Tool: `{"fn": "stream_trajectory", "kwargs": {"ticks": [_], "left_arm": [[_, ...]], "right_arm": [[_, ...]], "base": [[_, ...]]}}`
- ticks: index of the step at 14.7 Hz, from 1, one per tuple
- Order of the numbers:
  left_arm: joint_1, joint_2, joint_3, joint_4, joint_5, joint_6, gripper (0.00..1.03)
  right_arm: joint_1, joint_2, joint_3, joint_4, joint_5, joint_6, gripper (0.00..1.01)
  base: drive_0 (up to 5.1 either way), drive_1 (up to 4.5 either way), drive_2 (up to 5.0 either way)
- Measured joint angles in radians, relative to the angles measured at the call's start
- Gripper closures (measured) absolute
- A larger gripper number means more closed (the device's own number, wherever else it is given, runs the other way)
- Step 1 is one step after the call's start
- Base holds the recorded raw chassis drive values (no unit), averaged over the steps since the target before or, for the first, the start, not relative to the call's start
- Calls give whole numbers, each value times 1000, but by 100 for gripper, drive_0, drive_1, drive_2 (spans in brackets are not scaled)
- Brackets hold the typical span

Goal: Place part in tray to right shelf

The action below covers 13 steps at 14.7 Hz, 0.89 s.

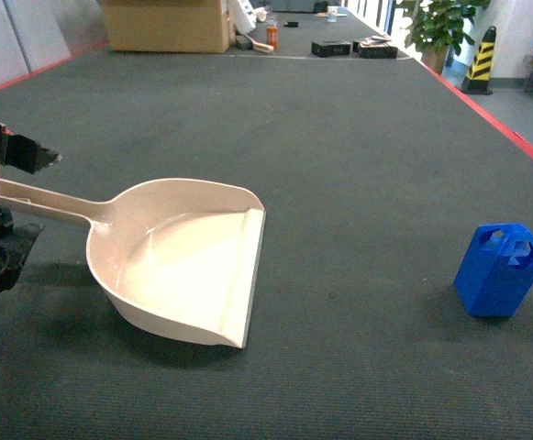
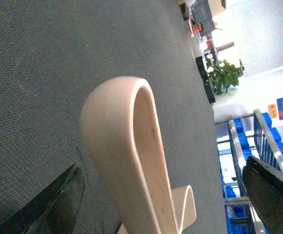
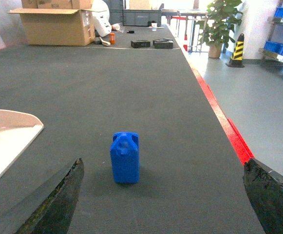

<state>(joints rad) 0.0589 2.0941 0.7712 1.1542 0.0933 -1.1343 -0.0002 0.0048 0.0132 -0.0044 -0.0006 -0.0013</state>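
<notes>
The beige tray (image 1: pixel 174 266) lies on the dark carpet at centre left, its long handle pointing left. My left gripper (image 1: pixel 23 203) stands open around that handle, one finger above it and one below. In the left wrist view the tray (image 2: pixel 126 146) shows between the spread fingers of the left gripper (image 2: pixel 165 195). The blue part (image 1: pixel 502 270) stands upright at the right, apart from the tray. My right gripper (image 3: pixel 163 162) is open and empty, with the part (image 3: pixel 125 157) a short way ahead of it. A steel shelf (image 3: pixel 282 48) holding blue crates stands far right.
A red line (image 1: pixel 505 128) edges the carpet on the right. At the far end are a cardboard box (image 1: pixel 165 23), black boxes (image 1: pixel 353 48), a potted plant (image 1: pixel 440 27) and a yellow-black bollard (image 1: pixel 480 60). Carpet lies between tray and part.
</notes>
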Motion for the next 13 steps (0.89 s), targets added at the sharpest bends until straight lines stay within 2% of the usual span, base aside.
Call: {"fn": "stream_trajectory", "kwargs": {"ticks": [2,3,4,5,6,7,11,13], "left_arm": [[3,52,64,6,15,-38,5],[3,68,76,26,32,-43,7],[11,103,100,103,74,-98,43],[16,147,109,126,109,-143,81],[8,124,56,130,116,-189,85],[0,-6,-29,126,121,-221,85],[-123,-173,-137,126,119,-272,86],[-146,-187,-145,126,117,-276,86]], "right_arm": [[0,0,0,0,0,0,3],[0,0,0,0,0,0,3],[0,0,0,0,0,0,3],[0,0,0,0,0,0,3],[0,0,0,0,0,0,3],[0,0,0,0,0,0,3],[0,0,0,0,0,0,3],[0,0,0,0,0,0,3]], "base": [[0,0,0],[0,0,0],[0,0,0],[0,0,0],[0,0,0],[0,0,0],[0,0,0],[0,0,0]]}}
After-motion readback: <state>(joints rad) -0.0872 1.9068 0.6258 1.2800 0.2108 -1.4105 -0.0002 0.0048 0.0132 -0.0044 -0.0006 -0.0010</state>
